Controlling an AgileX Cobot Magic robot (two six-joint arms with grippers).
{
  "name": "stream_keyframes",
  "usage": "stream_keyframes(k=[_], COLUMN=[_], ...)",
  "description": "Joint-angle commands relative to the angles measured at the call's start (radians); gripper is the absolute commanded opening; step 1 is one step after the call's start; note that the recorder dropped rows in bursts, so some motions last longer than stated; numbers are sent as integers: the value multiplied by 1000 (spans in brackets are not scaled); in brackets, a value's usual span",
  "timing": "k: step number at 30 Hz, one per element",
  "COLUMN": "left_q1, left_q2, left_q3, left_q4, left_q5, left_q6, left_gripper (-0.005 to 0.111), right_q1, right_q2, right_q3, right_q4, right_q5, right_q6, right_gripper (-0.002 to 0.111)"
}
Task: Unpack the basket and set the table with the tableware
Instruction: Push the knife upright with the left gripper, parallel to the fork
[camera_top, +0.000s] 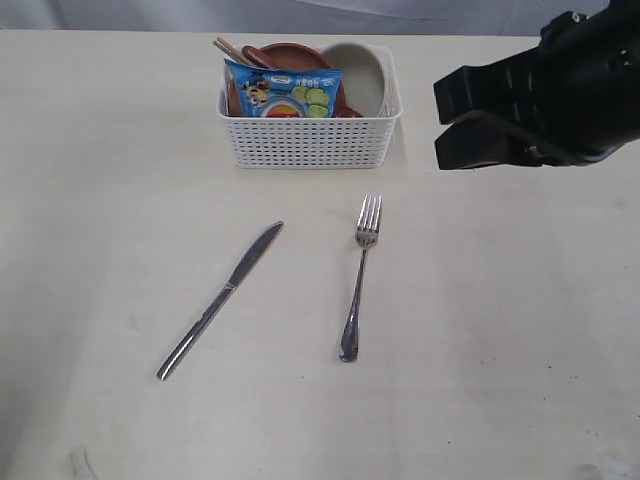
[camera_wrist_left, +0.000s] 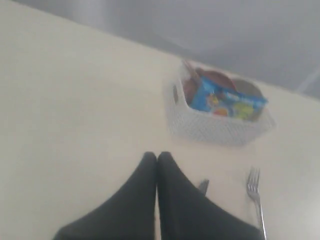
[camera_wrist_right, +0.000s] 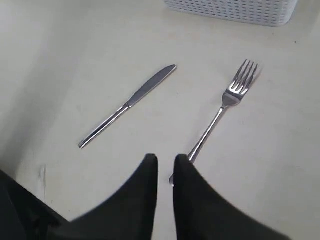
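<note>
Knife and fork laid; basket part unpacked.
Both lie flat on the table; beyond, the basket holds bowl and plate. My left hand is pressed together; my right hand, narrowly parted and empty, hovers beside the basket. Next, I judge: lift the knife.

Pale beige table with basket, knife and fork
</note>
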Motion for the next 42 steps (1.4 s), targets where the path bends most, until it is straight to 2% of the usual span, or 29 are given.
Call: stream_keyframes(k=[1, 3, 5, 7, 9, 11, 15, 16, 19, 23, 35, 39, 42], left_q1=[-3, -3, -6, -38, -104, -192, -357, -386, -469, -506, -506, -506, -506], left_q2=[292, 423, 525, 611, 685, 742, 843, 866, 948, 1032, 1201, 1227, 1248], left_q3=[-166, -206, -210, -210, -197, -192, -192, -192, -192, -192, -192, -192, -192], left_q4=[-331, -428, -485, -473, -469, -469, -465, -457, -343, -174, -191, -191, -219], left_q5=[237, 338, 362, 377, 367, 319, 148, 101, -43, -117, -133, -147, -129], left_q6=[541, 721, 782, 814, 868, 904, 891, 885, 767, 590, 568, 488, 483], left_gripper=[0, 0, 0, 1, 7, 18, 55, 59, 52, 48, 44, 24, 4], right_q1=[-6, -6, -6, -6, -6, -6, -6, -6, -6, -6, -6, -6, -6], right_q2=[-6, -6, -6, -6, -6, -6, -6, -6, -6, -6, -6, -6, -6], right_q3=[3, 3, 3, 3, 3, 3, 3, 3, 3, 3, 3, 3, 3], right_q4=[3, 3, 3, 3, 3, 3, 3, 3, 3, 3, 3, 3, 1], right_q5=[10, 10, 12, 12, 12, 12, 12, 12, 12, 20, 23, 23, 23], right_q6=[-13, -13, -13, -13, -13, -17, -20, -20, -20, -24, -36, -36, -35], right_gripper=[12, 12, 12, 12, 12, 12, 12, 12, 12, 12, 12, 12, 12])
